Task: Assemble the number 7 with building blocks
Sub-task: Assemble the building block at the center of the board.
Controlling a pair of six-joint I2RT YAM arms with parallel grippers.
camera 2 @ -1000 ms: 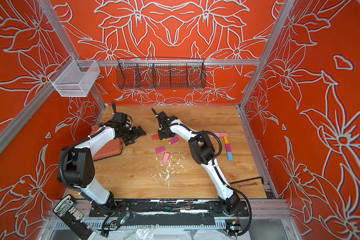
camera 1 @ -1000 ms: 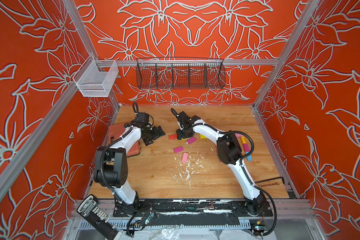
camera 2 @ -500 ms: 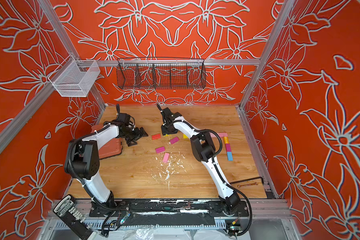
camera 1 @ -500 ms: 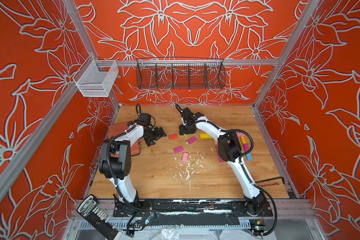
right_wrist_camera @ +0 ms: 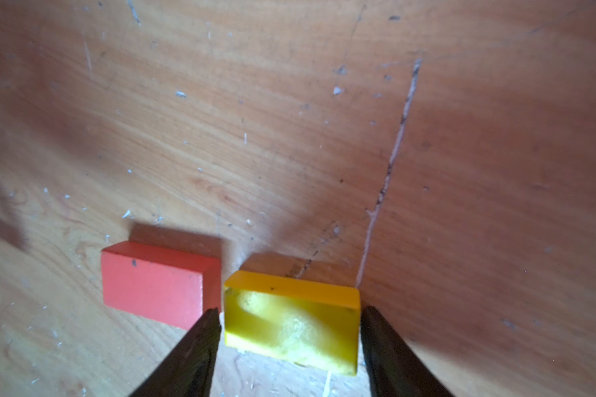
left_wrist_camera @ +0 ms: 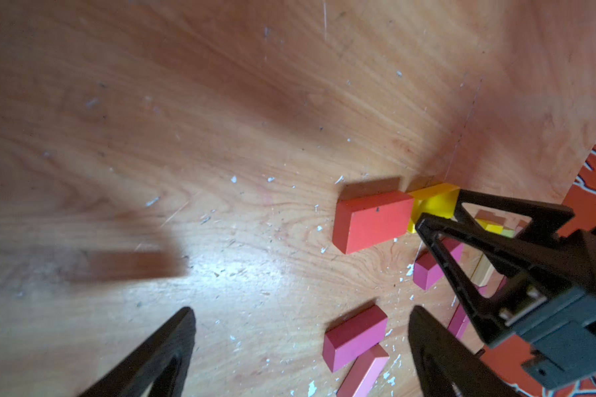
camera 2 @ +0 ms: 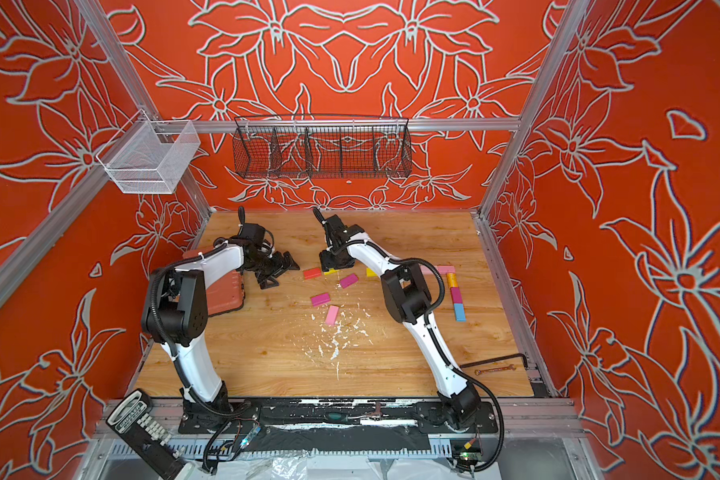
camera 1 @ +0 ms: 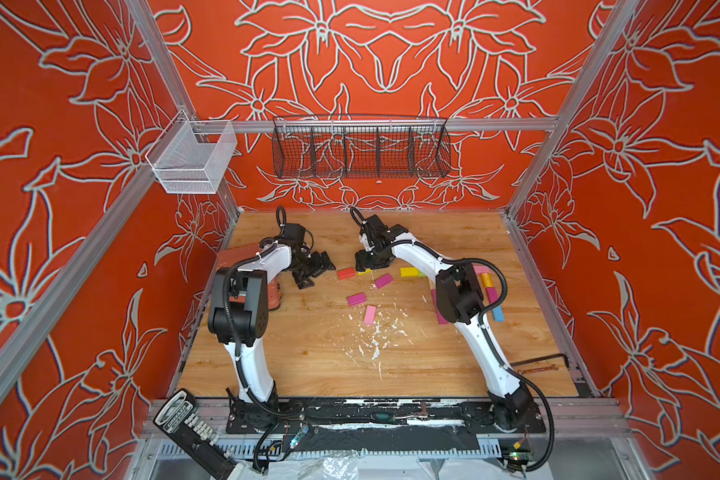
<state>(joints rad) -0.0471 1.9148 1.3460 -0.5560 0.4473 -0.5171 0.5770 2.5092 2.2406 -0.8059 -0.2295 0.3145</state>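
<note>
A yellow block [right_wrist_camera: 289, 323] lies flat on the wooden table end to end with a red block [right_wrist_camera: 152, 278]. My right gripper [right_wrist_camera: 289, 311] is open astride the yellow block, with a thin gap at each finger. In both top views it stands at the table's back middle [camera 1: 371, 264]. My left gripper [left_wrist_camera: 301, 311] is wide open above the table with nothing between its fingers. It is just left of the red block [camera 1: 346, 273]. Two magenta blocks [camera 1: 383, 280] [camera 1: 356, 298] and a light pink one [camera 1: 369, 314] lie loose. At the right, the number 7 [camera 2: 456, 295] is partly behind the right arm.
A red-brown tool case [camera 2: 221, 291] lies at the table's left edge under the left arm. A yellow-green block [camera 1: 410, 272] lies beside the right arm. White flakes [camera 1: 375, 340] litter the middle. A wrench [camera 1: 533, 370] lies front right. A black wire basket [camera 1: 360, 145] hangs on the back wall.
The right jaws have parted a little from the yellow block, which lies beside the red one. The left arm has changed its pose, and its gripper has stayed open.
</note>
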